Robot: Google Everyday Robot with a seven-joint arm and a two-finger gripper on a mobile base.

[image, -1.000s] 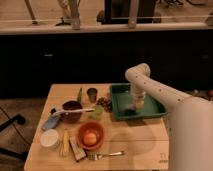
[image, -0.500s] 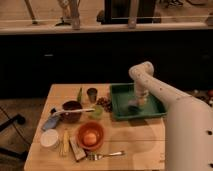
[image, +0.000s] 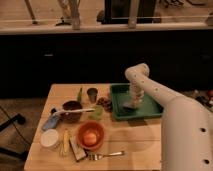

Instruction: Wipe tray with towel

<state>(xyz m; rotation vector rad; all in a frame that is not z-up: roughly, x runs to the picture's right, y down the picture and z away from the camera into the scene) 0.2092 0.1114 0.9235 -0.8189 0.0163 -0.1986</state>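
Gripper (image: 135,101) lowered into green tray (image: 151,108), near its middle, tip down at pale towel (image: 129,105) lying on tray floor. Open or closed: impossible to tell. Tray resting on right rear part of wooden worktop (image: 142,145). White arm (image: 181,125) reaching in from lower right. Left of tray, close together: dark cup (image: 92,94), green cup (image: 96,113), dark bowl (image: 71,107). Nearer front edge: orange bowl (image: 90,135), fork (image: 106,155) just before it, white round container (image: 50,139) at left.
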